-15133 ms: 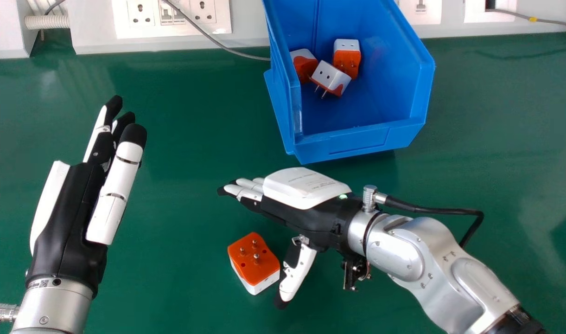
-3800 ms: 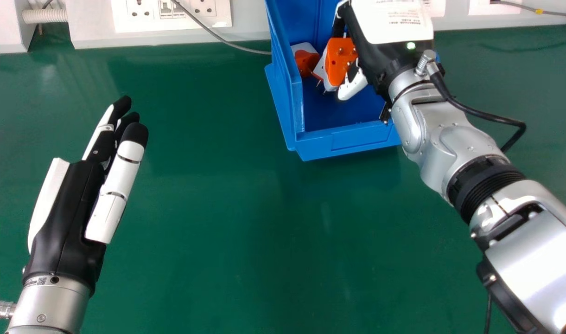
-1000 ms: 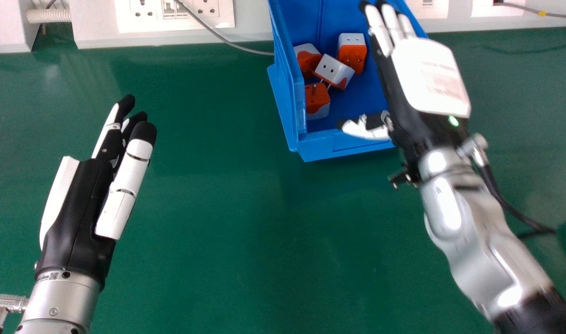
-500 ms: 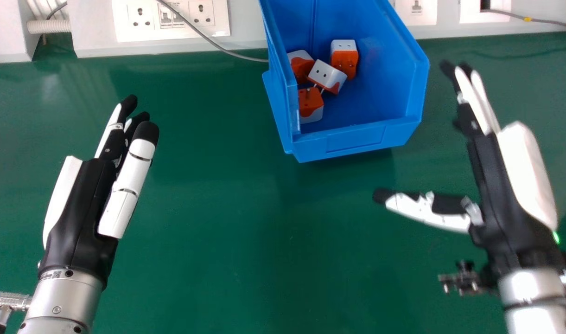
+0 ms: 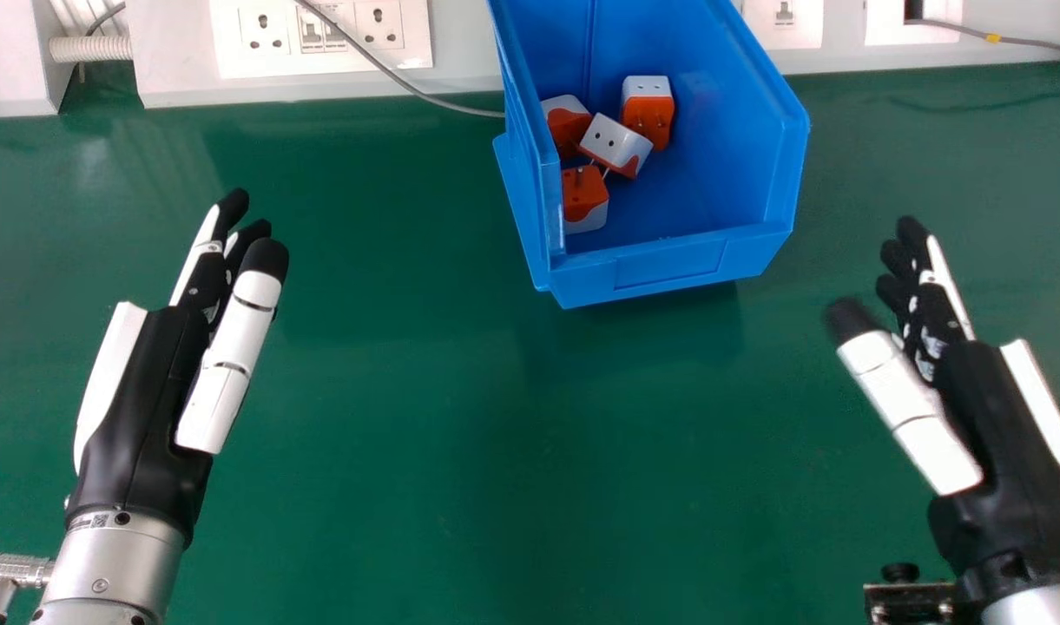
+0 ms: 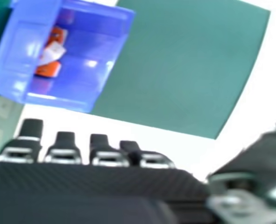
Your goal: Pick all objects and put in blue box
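Several orange and white plug adapters lie inside the blue box (image 5: 677, 265) at the back middle of the table. One adapter (image 5: 585, 199) rests against the box's left wall near its front, and a white-topped one (image 5: 648, 111) is farther back. My left hand (image 5: 152, 391) is over the left side of the table, open and holding nothing. At the right edge my right hand (image 5: 998, 425) is open too, well apart from the box. In the right hand view, the right hand (image 6: 95, 179) shows with straight fingers, and the blue box (image 6: 88, 60) with adapters (image 6: 52, 52) is beyond it.
A green table (image 5: 460, 451) spreads out in front of the box. Along its back edge run a white panel with sockets (image 5: 321, 35) and a grey cable (image 5: 408, 85) that reaches the box's left side.
My right hand has let go of an adapter, which now lies at the box's left front. The hand has moved out of the box, rightward and toward the robot. The left hand stays about where it was.
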Robot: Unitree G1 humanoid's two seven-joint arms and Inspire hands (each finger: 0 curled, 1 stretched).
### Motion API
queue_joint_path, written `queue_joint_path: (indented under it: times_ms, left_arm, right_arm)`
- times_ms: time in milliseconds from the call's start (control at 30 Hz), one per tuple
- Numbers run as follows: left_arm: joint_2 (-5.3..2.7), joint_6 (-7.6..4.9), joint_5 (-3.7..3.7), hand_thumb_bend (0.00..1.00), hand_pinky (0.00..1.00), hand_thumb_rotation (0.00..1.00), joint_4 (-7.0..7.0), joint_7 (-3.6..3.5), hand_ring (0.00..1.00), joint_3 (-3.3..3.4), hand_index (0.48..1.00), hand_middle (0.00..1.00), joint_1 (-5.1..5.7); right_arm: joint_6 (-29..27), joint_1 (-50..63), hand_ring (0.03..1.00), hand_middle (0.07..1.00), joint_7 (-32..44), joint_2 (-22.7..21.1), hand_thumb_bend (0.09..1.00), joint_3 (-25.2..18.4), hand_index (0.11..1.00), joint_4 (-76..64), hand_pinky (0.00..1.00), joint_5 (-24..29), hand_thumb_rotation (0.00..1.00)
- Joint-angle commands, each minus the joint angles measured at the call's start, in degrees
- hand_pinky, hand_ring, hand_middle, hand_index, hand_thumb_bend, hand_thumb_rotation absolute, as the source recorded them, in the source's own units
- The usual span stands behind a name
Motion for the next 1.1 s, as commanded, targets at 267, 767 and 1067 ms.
queue_joint_path:
  times_ms: [267, 767, 1067]
  left_arm:
    - [-0.29, -6.99, -2.89, 0.56, 0.90, 1.00, 1.17, -1.37, 0.97, 2.20, 0.984, 0.97, 4.64]
    - [-3.61, -11.18, -5.70, 0.51, 0.92, 1.00, 0.90, -0.42, 0.97, 2.49, 0.986, 0.97, 9.98]
    - [-3.63, -11.99, -6.86, 0.48, 0.93, 1.00, 0.85, -1.24, 0.98, 2.54, 0.988, 0.98, 11.03]
  right_arm:
    - [-3.91, 3.08, 1.000, 1.000, 2.64, 2.34, 0.461, -0.34, 1.000, 1.00, 0.97, 2.49, 1.00]
    - [-7.07, 3.23, 1.000, 1.000, 5.73, 1.58, 0.398, -3.53, 1.000, 2.85, 0.96, 3.73, 1.00]
    - [-7.48, 2.23, 1.000, 1.000, 5.67, 1.60, 0.415, -4.83, 1.000, 1.59, 0.97, 3.68, 1.00]
